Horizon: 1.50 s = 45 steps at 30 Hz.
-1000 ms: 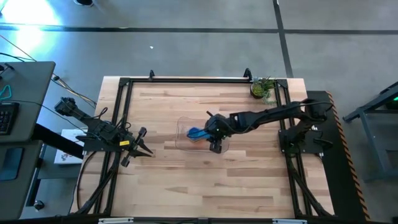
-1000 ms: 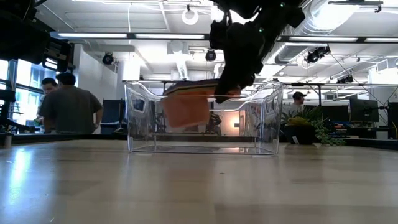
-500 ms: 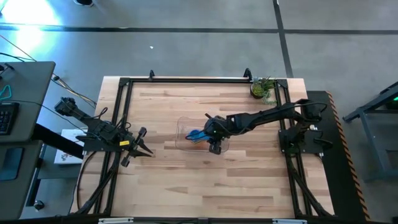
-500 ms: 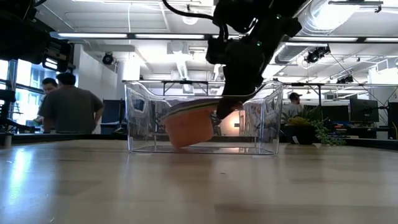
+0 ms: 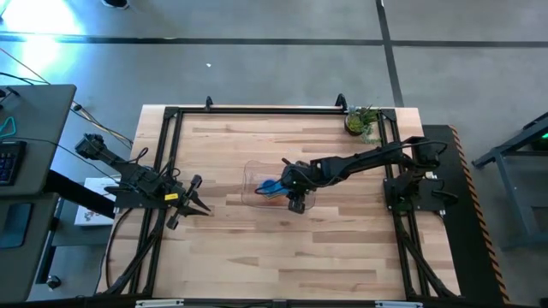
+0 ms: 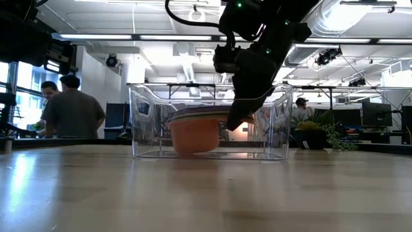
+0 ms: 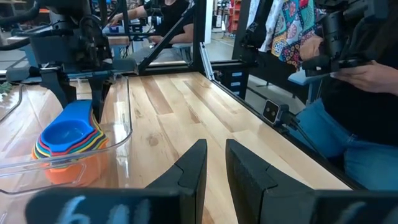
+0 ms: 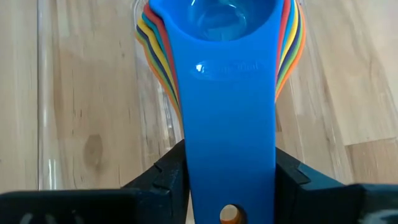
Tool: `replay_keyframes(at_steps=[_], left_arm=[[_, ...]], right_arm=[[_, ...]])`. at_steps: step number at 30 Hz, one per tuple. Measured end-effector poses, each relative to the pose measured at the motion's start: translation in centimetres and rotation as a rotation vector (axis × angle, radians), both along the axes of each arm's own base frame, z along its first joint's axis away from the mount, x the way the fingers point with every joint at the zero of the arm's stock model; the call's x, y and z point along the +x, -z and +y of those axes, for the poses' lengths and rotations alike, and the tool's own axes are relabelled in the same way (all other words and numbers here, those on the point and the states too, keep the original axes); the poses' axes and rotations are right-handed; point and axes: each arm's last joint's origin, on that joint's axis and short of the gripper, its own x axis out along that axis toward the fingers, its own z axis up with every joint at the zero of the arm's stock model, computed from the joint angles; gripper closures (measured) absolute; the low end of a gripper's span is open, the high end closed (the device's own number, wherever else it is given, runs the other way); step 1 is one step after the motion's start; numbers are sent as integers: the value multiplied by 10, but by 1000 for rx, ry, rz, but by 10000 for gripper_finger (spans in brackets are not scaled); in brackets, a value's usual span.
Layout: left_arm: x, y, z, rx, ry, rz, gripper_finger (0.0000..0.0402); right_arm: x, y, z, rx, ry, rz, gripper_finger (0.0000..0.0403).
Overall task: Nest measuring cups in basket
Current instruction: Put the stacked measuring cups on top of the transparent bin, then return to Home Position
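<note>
The measuring cups [image 8: 227, 37] sit stacked one inside another, blue uppermost, within the clear basket [image 6: 273, 122] near the middle of the worktop [image 5: 257, 257]. They look like light, stiff, smooth plastic, likely to slip apart if tilted. The bundled flat handles seem the best place to hold them.

The right end effector [image 8: 229, 171] reaches into the basket and is closed part-way on those handles, a finger on each side, the bowls toward its 12 o'clock.

The left end effector [image 7: 214, 165] waits at the worktop's 9 o'clock edge, holding nothing, its fingers narrowly apart.
</note>
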Motion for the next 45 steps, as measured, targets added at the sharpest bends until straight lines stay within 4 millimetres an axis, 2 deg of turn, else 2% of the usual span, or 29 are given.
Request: replay_keyframes(at_steps=[15,37,40,45], left_arm=[[0,0,0,0,0,0,351],[0,0,0,0,0,0,351],[0,0,0,0,0,-1,351],[0,0,0,0,0,0,351]], right_arm=[[0,0,0,-10,-15,1,233],[0,0,-3,13,-15,2,227],[0,0,-6,25,-2,2,212],[0,0,-7,14,12,4,162]])
